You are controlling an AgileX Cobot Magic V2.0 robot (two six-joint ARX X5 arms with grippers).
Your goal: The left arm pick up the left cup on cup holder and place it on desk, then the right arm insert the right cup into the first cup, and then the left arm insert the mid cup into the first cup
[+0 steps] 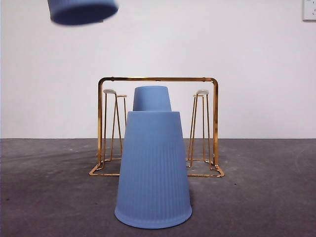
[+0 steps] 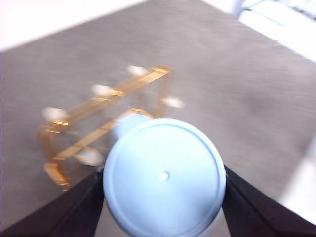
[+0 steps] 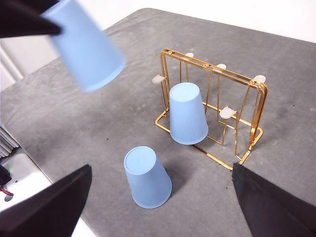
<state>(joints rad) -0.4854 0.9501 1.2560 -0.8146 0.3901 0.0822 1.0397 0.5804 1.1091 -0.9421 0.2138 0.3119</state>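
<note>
The left gripper (image 2: pixel 164 197) pinched a raised cup (image 1: pixel 82 11), inverted, apparently up and aside of the desk cup (image 1: pixel 153 170). The right gripper (image 3: pixel 160 207) stood spread, empty.

- One blue ribbed cup (image 1: pixel 153 173) stands upside down on the dark grey desk (image 1: pixel 256 192), in front of the rack.
- A second blue cup (image 3: pixel 187 114) sits upside down on a prong of the gold wire cup holder (image 1: pixel 158 79).
- A third blue cup (image 2: pixel 164 177) is up in the air, held between the two black jaws of the left gripper (image 2: pixel 163 197).
</note>
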